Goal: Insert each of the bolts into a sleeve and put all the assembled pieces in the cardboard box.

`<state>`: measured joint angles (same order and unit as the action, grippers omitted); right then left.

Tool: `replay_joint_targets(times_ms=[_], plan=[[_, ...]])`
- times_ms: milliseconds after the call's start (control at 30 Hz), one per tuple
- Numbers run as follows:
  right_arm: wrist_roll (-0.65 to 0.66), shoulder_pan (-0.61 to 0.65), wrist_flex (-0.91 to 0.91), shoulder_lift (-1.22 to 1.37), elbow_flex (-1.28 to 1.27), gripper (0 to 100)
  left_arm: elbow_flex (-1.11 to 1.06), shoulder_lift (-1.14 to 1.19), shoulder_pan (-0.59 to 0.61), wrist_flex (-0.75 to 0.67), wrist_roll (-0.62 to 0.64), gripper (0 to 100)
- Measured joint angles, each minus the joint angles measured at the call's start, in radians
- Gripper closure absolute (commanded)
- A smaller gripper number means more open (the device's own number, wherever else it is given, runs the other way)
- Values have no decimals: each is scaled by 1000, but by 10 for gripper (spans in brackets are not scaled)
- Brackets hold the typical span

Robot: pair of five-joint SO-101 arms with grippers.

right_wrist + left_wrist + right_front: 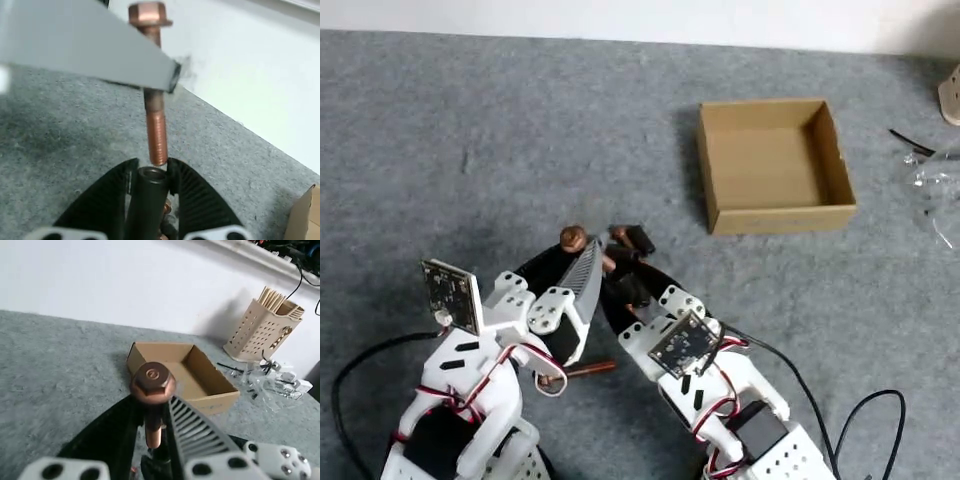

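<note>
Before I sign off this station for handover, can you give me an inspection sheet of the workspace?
Surface: grey carpet covering the table.
Job's things: cardboard box empty; copper bolt tip at black sleeve mouth; loose bolt lying by the arms; second sleeve, copper piece beside it, on carpet.
Clutter: clear plastic bits; beige stick holder.
Grippers: left gripper shut on bolt; right gripper shut on sleeve.
Cables: black cables trailing on carpet.
Surroundings: white wall.
</note>
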<state>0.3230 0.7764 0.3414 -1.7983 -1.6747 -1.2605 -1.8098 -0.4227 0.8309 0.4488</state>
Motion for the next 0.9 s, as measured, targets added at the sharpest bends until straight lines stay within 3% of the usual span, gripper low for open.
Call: replay_joint_targets(times_ms=[267,533,900], plan=[[0,0,0,0,0,995,-5,-2,0,11,0,994],[2,-5,2,2,0,995,-127,-11,-103,-68,-2,994],[2,-6,0,0,0,995,-161,0,-104,-86,-2,994]])
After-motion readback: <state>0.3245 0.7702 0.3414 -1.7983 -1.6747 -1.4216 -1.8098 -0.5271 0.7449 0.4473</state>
